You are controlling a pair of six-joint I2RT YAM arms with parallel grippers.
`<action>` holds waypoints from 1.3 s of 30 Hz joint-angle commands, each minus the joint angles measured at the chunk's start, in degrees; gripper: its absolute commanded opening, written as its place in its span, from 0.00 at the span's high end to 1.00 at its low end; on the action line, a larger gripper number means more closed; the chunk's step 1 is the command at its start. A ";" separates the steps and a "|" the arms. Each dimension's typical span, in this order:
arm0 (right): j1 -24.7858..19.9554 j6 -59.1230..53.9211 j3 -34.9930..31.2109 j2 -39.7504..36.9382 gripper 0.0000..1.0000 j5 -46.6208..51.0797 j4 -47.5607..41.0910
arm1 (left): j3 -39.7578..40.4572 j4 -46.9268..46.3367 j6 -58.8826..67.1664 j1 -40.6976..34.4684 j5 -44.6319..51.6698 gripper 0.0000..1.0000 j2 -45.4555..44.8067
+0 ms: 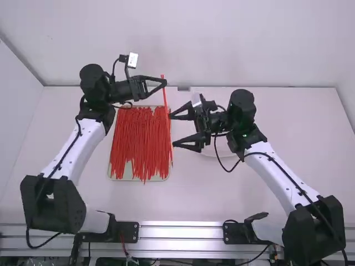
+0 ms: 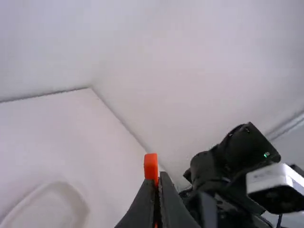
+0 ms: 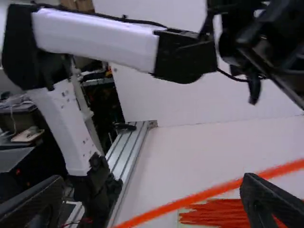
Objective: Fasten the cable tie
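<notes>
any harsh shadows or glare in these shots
High view: soft even light, only faint shadows on the table, no glare; left wrist view: cable tie evenly lit; right wrist view: room beyond the table darker.

Heap of red plastic cable ties (image 1: 141, 141) on flat pale tray (image 1: 161, 178), left of middle. Over its far right corner: single red cable tie (image 1: 165, 101) slanting in clamped black left gripper (image 1: 165, 83). Just right: black right gripper (image 1: 173, 131), spread.

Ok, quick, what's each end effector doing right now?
Left end effector: closed on a red cable tie.
Right end effector: open, gripping nothing.
</notes>
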 commanded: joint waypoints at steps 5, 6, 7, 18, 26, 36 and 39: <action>-1.73 -4.26 1.70 0.04 0.02 -2.91 -3.39 | 3.72 -1.46 -4.72 0.79 2.12 0.99 5.20; -1.79 -6.84 1.70 0.04 0.02 -2.91 -4.09 | 5.01 -3.23 -4.72 1.05 2.62 0.99 6.69; -1.79 -9.11 1.70 0.04 0.02 -3.02 -4.72 | 5.95 -4.42 -4.70 1.05 2.97 0.99 7.78; -0.90 -30.36 1.64 0.09 0.02 -8.00 -6.45 | 11.43 -16.26 -8.52 1.25 2.71 0.99 16.35; -1.20 -40.92 1.64 0.09 0.02 -8.04 -6.45 | 11.43 -16.00 -15.08 1.05 8.63 0.98 16.46; -1.29 -58.66 1.46 0.09 0.02 -8.02 -6.43 | 11.04 -16.68 -27.36 1.05 11.65 0.98 16.46; -1.29 -70.01 0.42 0.09 0.02 -8.02 -6.23 | 10.95 -16.63 -30.40 1.05 11.06 0.98 16.46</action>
